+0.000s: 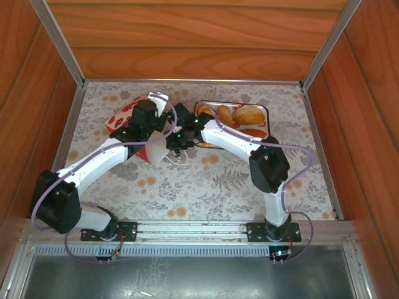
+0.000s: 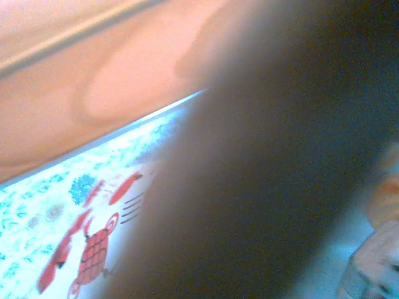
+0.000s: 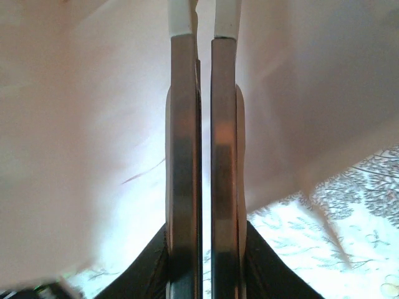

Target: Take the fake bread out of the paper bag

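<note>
Unloading is partly done, judging by the fake bread (image 1: 249, 115) already lying on the tray (image 1: 266, 112) at the far right of the floral table (image 1: 206, 180). There are several golden buns and rolls there. The paper bag (image 1: 121, 117) lies tipped over at the far left, its red heart band towards the far-left corner and its white body running towards the near side. Whether any pastries are inside it cannot be seen.

The left gripper (image 1: 149, 118) is closed and sits on top of the bag. Its own camera is blocked by a dark blur, so what it holds cannot be told from the pictures. Most likely it is pinning or gripping the paper to steady the bag.

The right gripper (image 3: 204, 25) reaches across from the tray side into the bag's white folds. Its jaws stand almost together, with paper on both sides and no pastry showing between them. I cannot tell whether a fold of paper is caught in that slit.

So the step in hand looks like a reach into the bag for another piece — one that shows no catch. The next move probably calls for spreading the right jaws and working further in along the paper. They would then close on a pastry rather than on the bag wall — and the piece would go right to the tray while the left arm steadies the bag.
</note>
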`<state>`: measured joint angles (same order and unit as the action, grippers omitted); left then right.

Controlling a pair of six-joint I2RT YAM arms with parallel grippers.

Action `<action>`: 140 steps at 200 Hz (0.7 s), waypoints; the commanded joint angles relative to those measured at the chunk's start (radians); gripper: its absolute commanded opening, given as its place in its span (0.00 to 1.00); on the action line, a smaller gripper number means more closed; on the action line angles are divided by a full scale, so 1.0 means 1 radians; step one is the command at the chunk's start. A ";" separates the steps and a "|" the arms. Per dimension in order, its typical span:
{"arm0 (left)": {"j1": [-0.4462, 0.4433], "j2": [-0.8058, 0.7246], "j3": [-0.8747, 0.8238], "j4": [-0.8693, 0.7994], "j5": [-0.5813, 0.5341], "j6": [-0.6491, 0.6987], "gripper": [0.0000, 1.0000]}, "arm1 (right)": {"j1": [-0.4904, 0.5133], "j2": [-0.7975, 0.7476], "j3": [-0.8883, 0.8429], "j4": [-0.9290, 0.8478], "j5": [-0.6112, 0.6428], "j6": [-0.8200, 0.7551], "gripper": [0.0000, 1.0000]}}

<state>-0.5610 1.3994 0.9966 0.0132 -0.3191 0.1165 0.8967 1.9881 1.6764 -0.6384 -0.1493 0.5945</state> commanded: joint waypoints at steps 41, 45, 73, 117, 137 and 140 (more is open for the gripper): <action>0.005 0.054 0.042 -0.037 -0.057 -0.024 0.00 | 0.027 -0.126 -0.075 0.065 -0.091 0.001 0.00; 0.006 0.055 0.042 -0.035 -0.058 -0.024 0.00 | 0.027 -0.132 -0.083 0.064 -0.092 0.004 0.00; 0.018 0.053 0.044 -0.024 -0.052 -0.031 0.00 | 0.026 -0.169 -0.142 0.072 -0.108 0.020 0.00; 0.037 0.044 0.041 -0.016 -0.046 -0.030 0.00 | 0.012 -0.228 -0.238 0.096 -0.159 0.045 0.00; 0.052 0.043 0.041 -0.012 -0.043 -0.032 0.00 | -0.001 -0.268 -0.282 0.120 -0.192 0.052 0.00; 0.054 0.044 0.041 -0.013 -0.043 -0.034 0.00 | -0.002 -0.274 -0.288 0.122 -0.198 0.053 0.00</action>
<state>-0.5285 1.4433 1.0111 -0.0002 -0.3546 0.1032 0.9108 1.7828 1.4265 -0.5728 -0.2768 0.6346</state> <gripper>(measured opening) 0.063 0.267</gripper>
